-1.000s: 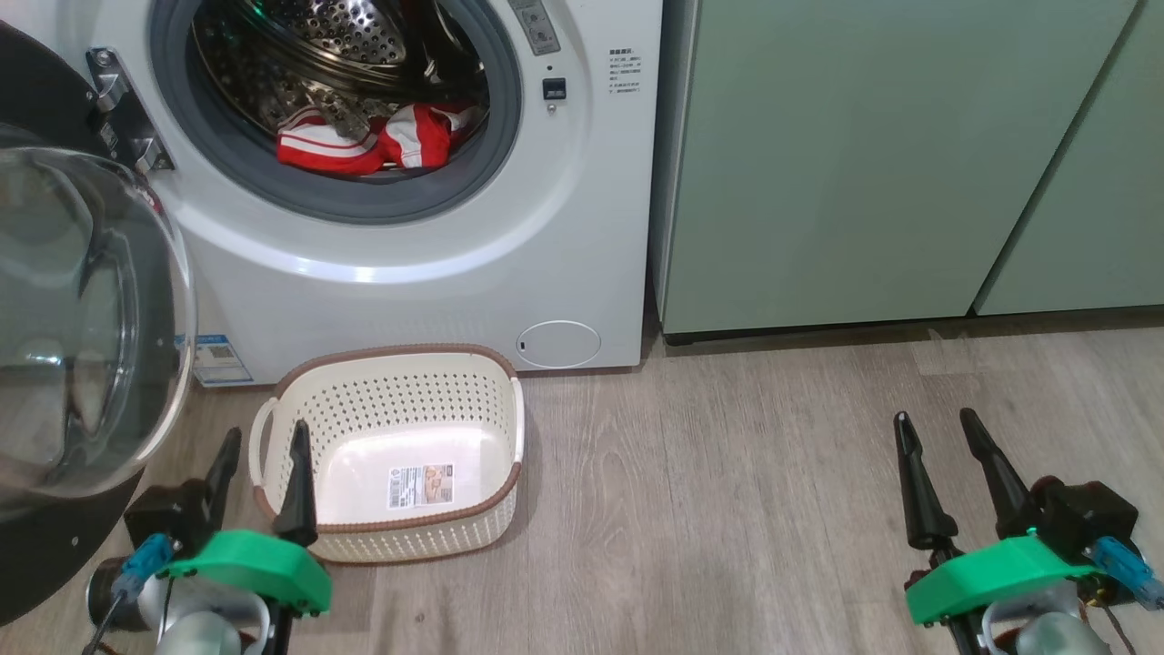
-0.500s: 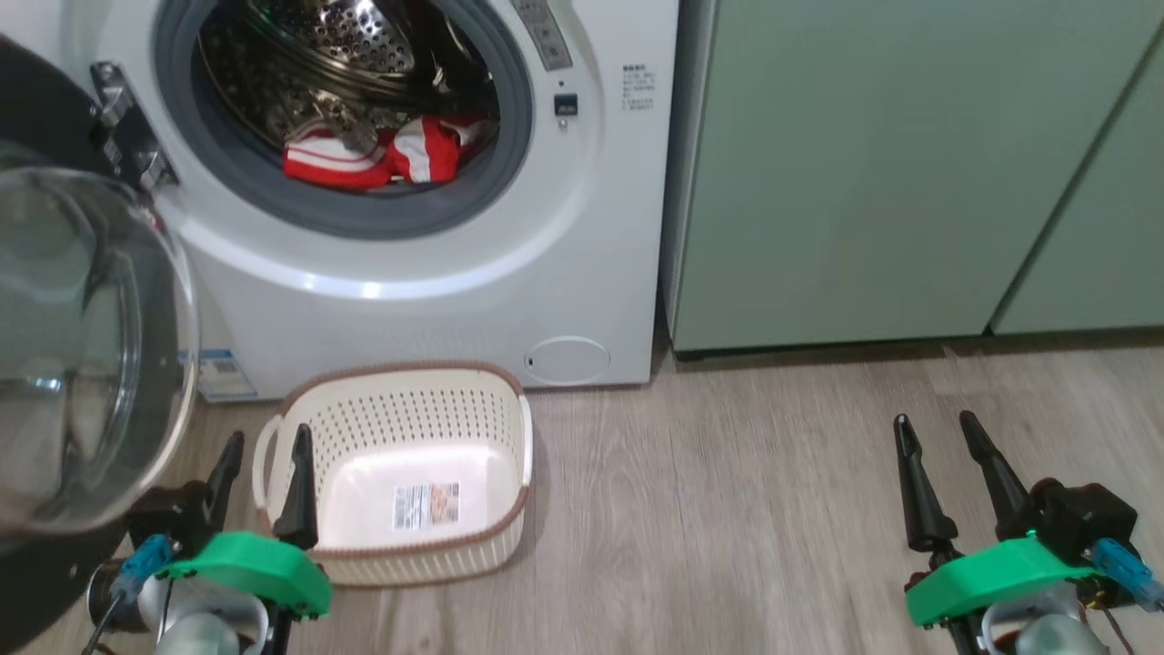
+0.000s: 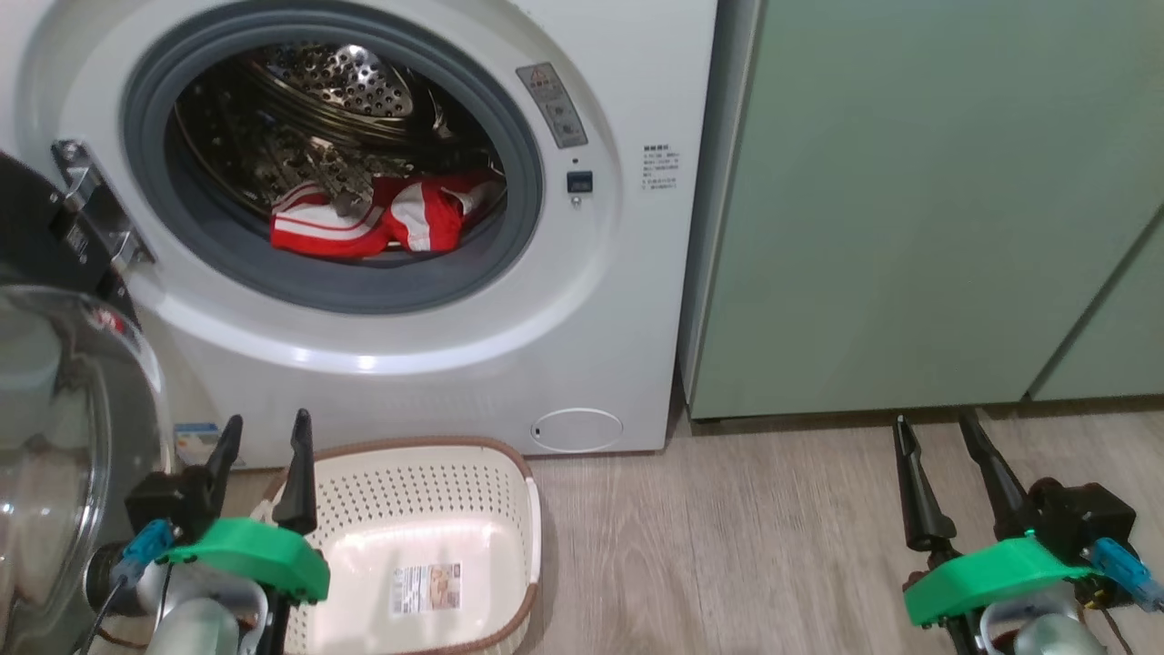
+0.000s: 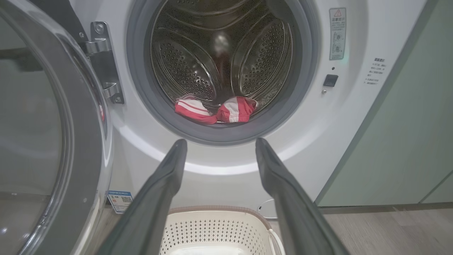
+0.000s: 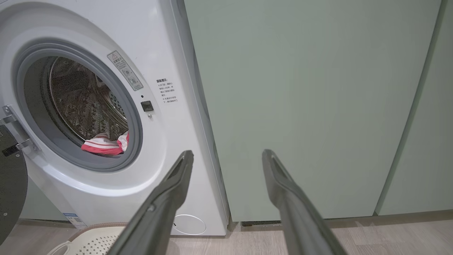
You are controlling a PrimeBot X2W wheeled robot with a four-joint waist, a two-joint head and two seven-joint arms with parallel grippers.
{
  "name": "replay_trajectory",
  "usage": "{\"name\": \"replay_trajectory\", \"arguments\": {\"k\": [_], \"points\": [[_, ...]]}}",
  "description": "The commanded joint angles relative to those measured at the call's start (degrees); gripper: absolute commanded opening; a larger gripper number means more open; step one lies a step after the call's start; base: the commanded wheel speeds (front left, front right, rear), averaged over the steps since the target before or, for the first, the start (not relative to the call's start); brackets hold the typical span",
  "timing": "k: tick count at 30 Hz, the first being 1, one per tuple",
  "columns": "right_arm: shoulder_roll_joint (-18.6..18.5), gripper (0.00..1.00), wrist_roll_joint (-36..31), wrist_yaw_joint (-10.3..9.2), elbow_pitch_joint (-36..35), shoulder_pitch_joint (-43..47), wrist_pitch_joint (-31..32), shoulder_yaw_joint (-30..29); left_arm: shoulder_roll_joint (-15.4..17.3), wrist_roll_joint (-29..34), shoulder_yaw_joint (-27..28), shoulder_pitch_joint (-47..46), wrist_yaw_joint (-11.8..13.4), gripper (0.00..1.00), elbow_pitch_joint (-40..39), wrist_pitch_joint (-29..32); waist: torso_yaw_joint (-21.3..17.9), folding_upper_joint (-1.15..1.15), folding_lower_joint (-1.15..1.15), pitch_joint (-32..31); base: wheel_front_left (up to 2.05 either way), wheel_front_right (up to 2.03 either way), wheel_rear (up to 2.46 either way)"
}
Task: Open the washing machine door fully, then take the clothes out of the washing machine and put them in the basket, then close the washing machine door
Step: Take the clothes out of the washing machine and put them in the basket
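The white washing machine [image 3: 509,364] stands with its door [image 3: 55,437] swung open to the left; black rim and glass bowl face me. Red clothes [image 3: 382,223] with white stripes lie at the front of the steel drum, also clothes [image 4: 216,109] and clothes [image 5: 104,145]. The cream basket [image 3: 427,482] sits on the floor below the opening, basket [image 4: 216,230], basket [image 5: 88,241]. My left gripper [image 3: 264,437] is open and empty at the basket's left edge, left gripper [image 4: 216,143]. My right gripper [image 3: 937,428] is open and empty over the floor at the right, right gripper [image 5: 228,154].
Pale green cabinets [image 3: 909,209] stand right of the washer, cabinets [image 5: 311,106]. A small round white flap [image 3: 576,429] sits low on the washer front. Wood-look floor [image 3: 727,555] stretches between the basket and my right gripper. The door hinge [image 4: 102,63] is at the opening's left.
The head camera has tilted up, so washer, basket and floor sit lower in the picture. Both grippers stay open in the same spots. The clothes have not moved.
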Motion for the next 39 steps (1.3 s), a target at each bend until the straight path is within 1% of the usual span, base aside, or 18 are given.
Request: {"name": "replay_trajectory", "arguments": {"k": [1, 6, 10, 15, 20, 23, 25, 26, 30, 39], "points": [[-0.1, 1.0, -0.6, 0.4, -1.8, -1.1, -0.5, 0.9, 0.8, 0.3, 2.5, -3.0, -0.4, 1.0, -2.0, -0.4, 0.0, 0.0, 0.0, 0.1, 1.15, -1.15, 0.0], [-0.1, 1.0, -0.6, 0.4, -1.8, -1.3, -0.5, 0.9, -0.2, 0.7, 4.0, -2.9, -0.4, 1.0, -2.6, -0.4, 0.1, 0.0, 0.0, 0.3, 0.74, -0.74, 0.0], [0.0, 1.0, -0.6, 0.4, -1.8, -1.4, -0.5, 0.9, -0.7, 1.4, 4.8, -2.9, -0.3, 1.0, -2.1, -0.4, 0.1, 0.0, 0.0, 0.5, 0.0, 0.0, 0.0], [0.3, 1.0, -0.7, 0.4, -1.8, -1.7, -0.5, 1.8, -1.3, 2.1, 5.2, -2.8, -0.2, 1.0, -0.2, -0.4, -1.1, 0.0, 0.0, 0.9, 0.0, 0.0, 0.0], [0.3, 1.0, -0.6, 0.4, -2.0, -1.7, -0.5, 2.9, -1.3, 1.7, 4.9, -4.8, -0.2, 1.0, 3.9, -0.4, -2.8, 0.0, 0.0, 1.9, 0.0, 0.0, 0.0], [0.1, 1.0, -0.5, 0.4, -2.1, -1.6, -0.5, 3.8, -0.8, -0.1, 3.8, -7.7, -0.3, 1.0, 7.6, 1.1, -3.9, 0.0, 0.0, 3.0, 0.0, 0.0, 0.0], [-0.2, 1.0, -0.4, 0.4, -2.2, -1.8, -0.5, 4.0, 0.1, -1.7, 1.9, -10.3, -0.3, 1.0, 9.6, 2.7, -4.6, 0.0, 0.0, 3.8, 0.0, 0.0, 0.0], [-0.2, 1.0, -0.4, 0.4, -2.2, -1.8, -0.5, 4.0, 0.1, -1.7, 1.9, -10.3, -0.3, 1.0, 9.6, 2.7, -4.6, 0.0, 0.0, 3.8, 0.0, 0.0, 0.0], [-0.5, 1.0, -0.3, 0.4, -2.3, -2.3, -0.5, 4.5, 2.4, -5.3, -0.9, -16.0, -0.3, 1.0, 13.0, 6.5, -6.5, 0.0, 0.0, 6.0, 0.0, 0.0, 0.0], [-0.8, 1.0, -0.1, 0.4, -3.7, -6.5, -0.5, 6.3, 8.8, -13.6, -3.4, -32.3, -0.3, 1.0, 20.9, 21.4, -11.2, 0.0, 0.0, 15.4, 0.0, 0.0, 0.0]]}}
